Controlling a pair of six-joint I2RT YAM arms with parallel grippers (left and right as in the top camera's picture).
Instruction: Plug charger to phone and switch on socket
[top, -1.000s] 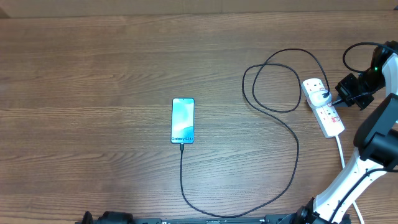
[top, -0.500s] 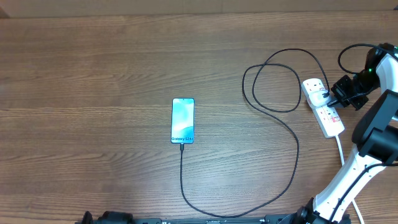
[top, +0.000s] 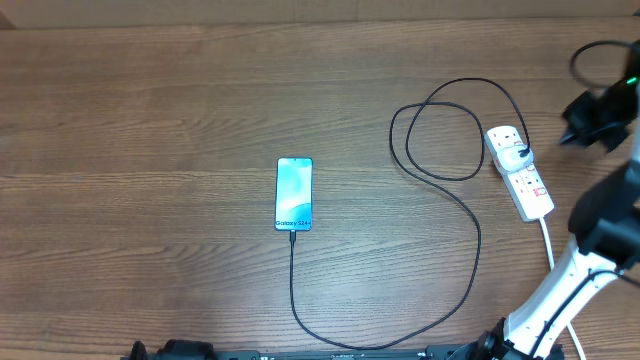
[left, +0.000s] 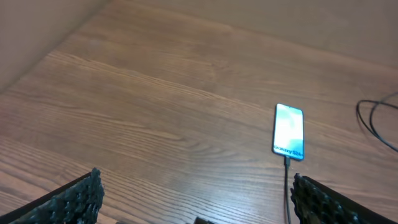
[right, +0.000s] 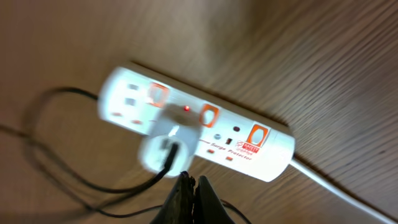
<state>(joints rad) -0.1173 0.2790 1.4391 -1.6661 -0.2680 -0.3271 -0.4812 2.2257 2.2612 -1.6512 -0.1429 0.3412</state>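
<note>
Looking overhead, you have the phone flat mid-table, with the charger running from its bottom edge and looping round into the socket at right. The right gripper is blurred and apart from the socket. Left wrist: the left gripper is spread wide and empty, phone ahead with the cable in it. Right wrist: fingers pressed together, holding nothing, near the socket. A red light is lit by the charger's plug.
</note>
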